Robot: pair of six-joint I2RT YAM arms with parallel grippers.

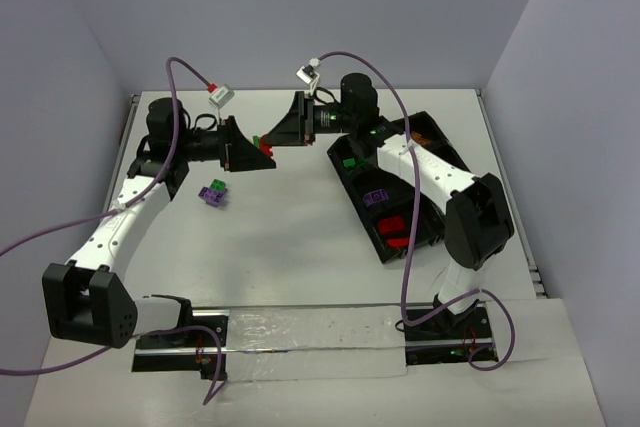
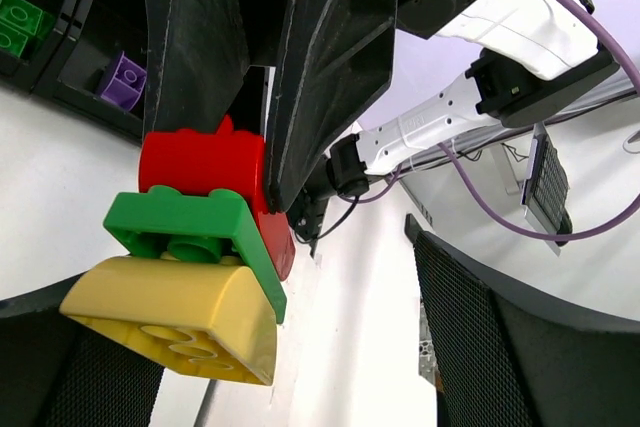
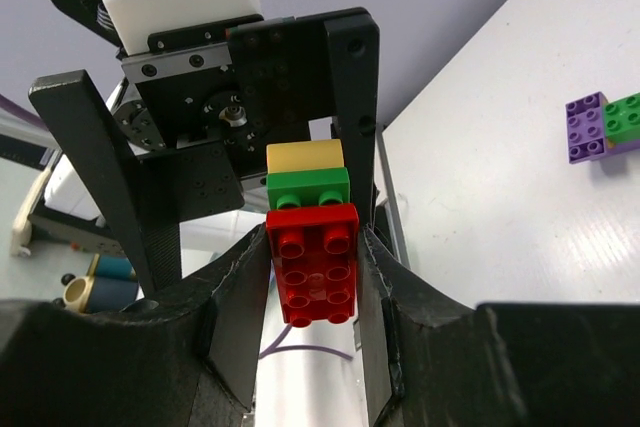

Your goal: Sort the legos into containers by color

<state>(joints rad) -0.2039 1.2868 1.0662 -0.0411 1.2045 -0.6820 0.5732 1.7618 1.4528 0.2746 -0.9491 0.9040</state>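
Observation:
A joined stack of a red brick [image 3: 312, 265], a green brick [image 3: 308, 188] and a yellow brick [image 3: 304, 157] hangs in the air between my two grippers. My right gripper [image 3: 312, 247] is shut on the red brick; in the top view the right gripper [image 1: 282, 134] faces left. My left gripper [image 1: 244, 153] is open around the stack's yellow end [image 2: 175, 317], its fingers [image 2: 500, 347] wide apart. The black divided tray [image 1: 372, 237] lies right of centre and holds a green brick [image 1: 348, 161], a purple brick [image 1: 375, 197] and red bricks [image 1: 395, 232].
A joined purple and green pair [image 1: 213, 192] lies on the white table under the left arm; the pair also shows in the right wrist view [image 3: 605, 122]. The right arm reaches across the tray. Walls close the table at the back and both sides.

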